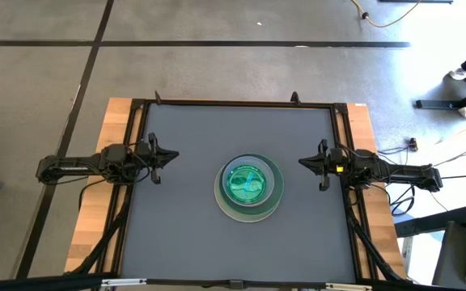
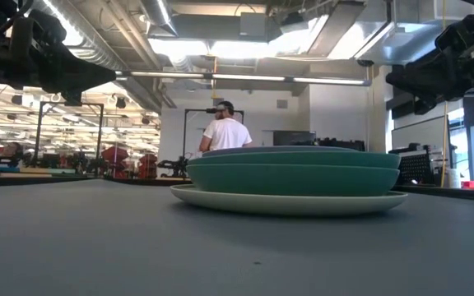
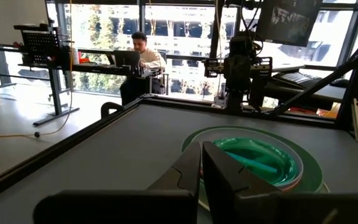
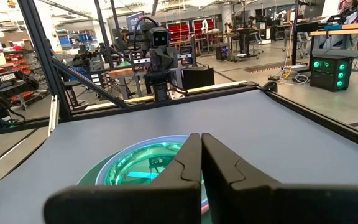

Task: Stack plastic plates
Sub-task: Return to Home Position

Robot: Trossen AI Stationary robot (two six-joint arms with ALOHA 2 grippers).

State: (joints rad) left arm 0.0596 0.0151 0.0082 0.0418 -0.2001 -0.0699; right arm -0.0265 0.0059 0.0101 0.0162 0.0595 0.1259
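Note:
The plates stand in one stack (image 1: 251, 187) at the middle of the grey table, its cream bottom plate resting on the mat. In the low view the stack (image 2: 293, 179) shows a cream plate under teal ones. Small translucent green and cyan plates (image 3: 263, 158) sit on top, also seen in the right wrist view (image 4: 143, 167). My left gripper (image 1: 171, 154) hovers shut near the table's left edge, clear of the stack. My right gripper (image 1: 303, 162) hovers shut near the right edge, equally clear. Both point toward the stack.
A black frame rail (image 1: 233, 103) runs around the grey mat, with wooden strips (image 1: 95, 210) at both sides. Bare mat (image 1: 184, 234) lies around the stack. A person (image 2: 225, 130) stands in the room beyond the table; another person (image 3: 143, 57) sits at a desk.

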